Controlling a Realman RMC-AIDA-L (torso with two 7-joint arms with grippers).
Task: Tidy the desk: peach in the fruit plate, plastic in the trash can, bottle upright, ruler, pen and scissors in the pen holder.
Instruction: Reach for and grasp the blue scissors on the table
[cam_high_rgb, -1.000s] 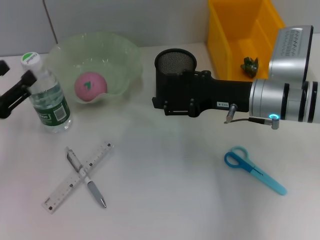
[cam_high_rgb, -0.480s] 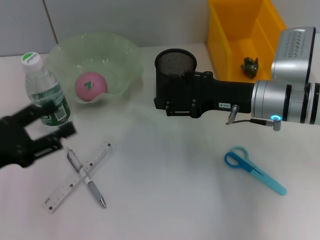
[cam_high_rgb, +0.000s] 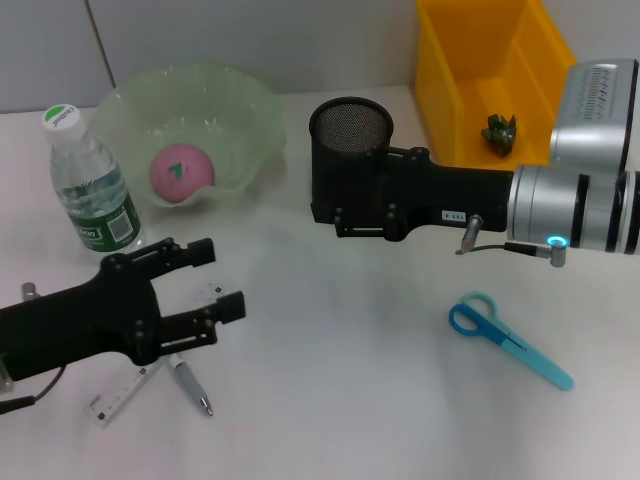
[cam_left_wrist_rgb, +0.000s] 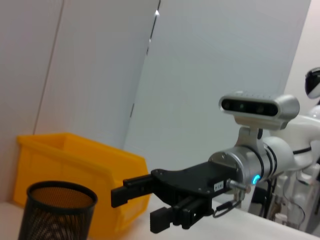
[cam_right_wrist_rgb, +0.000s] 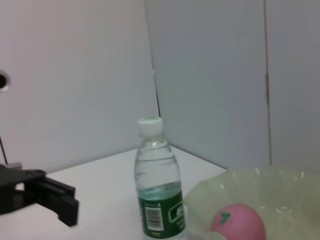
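Now left tool (cam_high_rgb: 222, 279) (open) over ruler (cam_high_rgb: 125, 386)

Black claws (cam_high_rgb: 215, 280), silver ribbed wrist (cam_high_rgb: 590, 190)

Right pincer (cam_high_rgb: 322, 205) blocks pen holder (cam_high_rgb: 350, 130); desk (cam_high_rgb: 340, 390) centre free.

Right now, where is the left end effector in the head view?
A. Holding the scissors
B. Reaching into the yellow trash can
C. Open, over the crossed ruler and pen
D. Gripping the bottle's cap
C. The left end effector is open above the ruler and pen, while the bottle stands free and the scissors lie untouched on the desk.
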